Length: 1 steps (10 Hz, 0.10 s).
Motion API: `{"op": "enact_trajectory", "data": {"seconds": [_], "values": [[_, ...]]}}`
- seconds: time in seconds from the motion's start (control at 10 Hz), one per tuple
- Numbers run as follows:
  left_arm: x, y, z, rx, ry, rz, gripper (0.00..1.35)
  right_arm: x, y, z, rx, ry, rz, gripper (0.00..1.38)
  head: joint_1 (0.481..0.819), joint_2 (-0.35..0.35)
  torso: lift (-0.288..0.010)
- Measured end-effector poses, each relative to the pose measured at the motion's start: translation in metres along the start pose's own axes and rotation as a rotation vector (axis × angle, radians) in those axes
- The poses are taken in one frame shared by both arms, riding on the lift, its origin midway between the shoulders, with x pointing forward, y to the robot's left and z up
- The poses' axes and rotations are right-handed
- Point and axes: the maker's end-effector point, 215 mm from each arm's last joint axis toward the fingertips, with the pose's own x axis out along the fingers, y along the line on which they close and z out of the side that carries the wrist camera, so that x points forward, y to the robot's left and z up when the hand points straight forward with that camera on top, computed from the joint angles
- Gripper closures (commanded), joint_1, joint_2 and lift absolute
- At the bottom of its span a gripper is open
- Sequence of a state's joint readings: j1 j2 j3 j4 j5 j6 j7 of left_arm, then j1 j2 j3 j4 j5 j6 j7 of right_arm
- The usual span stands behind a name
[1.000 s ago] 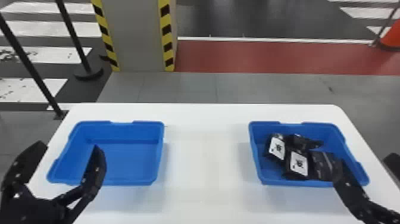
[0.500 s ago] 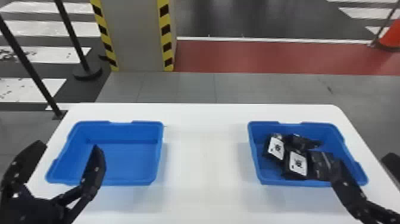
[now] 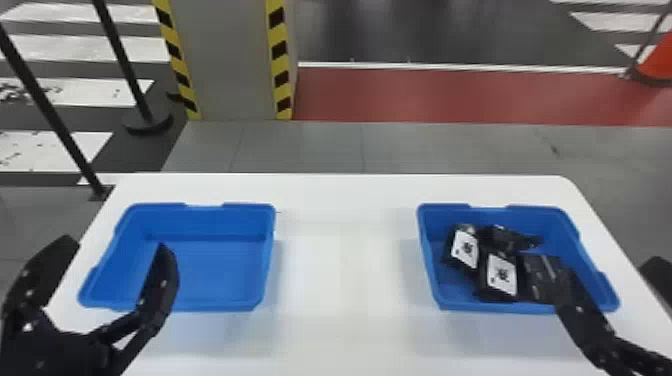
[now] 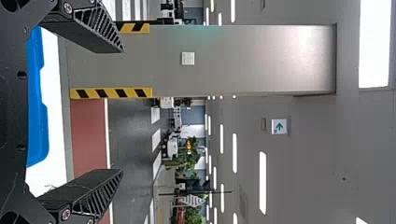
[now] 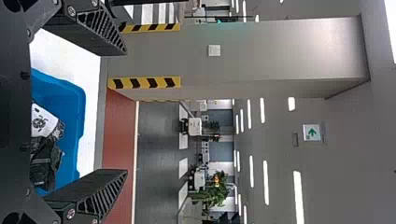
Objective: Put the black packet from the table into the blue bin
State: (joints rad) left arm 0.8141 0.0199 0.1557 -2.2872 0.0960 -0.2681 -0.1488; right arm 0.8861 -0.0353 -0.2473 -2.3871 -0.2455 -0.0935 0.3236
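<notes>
Your black two-fingered left gripper (image 4: 123,110) and right gripper (image 5: 126,112) remain wide open and empty, and the black packets (image 3: 501,276) stay unmoved in the right blue plastic bin (image 3: 500,306), suggesting completion.

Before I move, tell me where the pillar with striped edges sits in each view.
Head view: pillar beyond the table, left of centre.
Left wrist view: pillar lying sideways, foot toward a blue bin.
Right wrist view: pillar again sideways.
Shared landmark: red floor strip near its foot.
</notes>
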Motion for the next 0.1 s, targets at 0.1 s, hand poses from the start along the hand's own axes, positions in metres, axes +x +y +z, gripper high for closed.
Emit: {"op": "enact_trajectory", "data": {"seconds": [0.1], "values": [[0.0003, 0.0005, 0.0004, 0.001, -0.002, 0.001, 0.11, -0.0001, -0.0001, -0.0006, 0.0, 0.001, 0.0, 0.13, 0.695, 0.002, -0.11]]}}
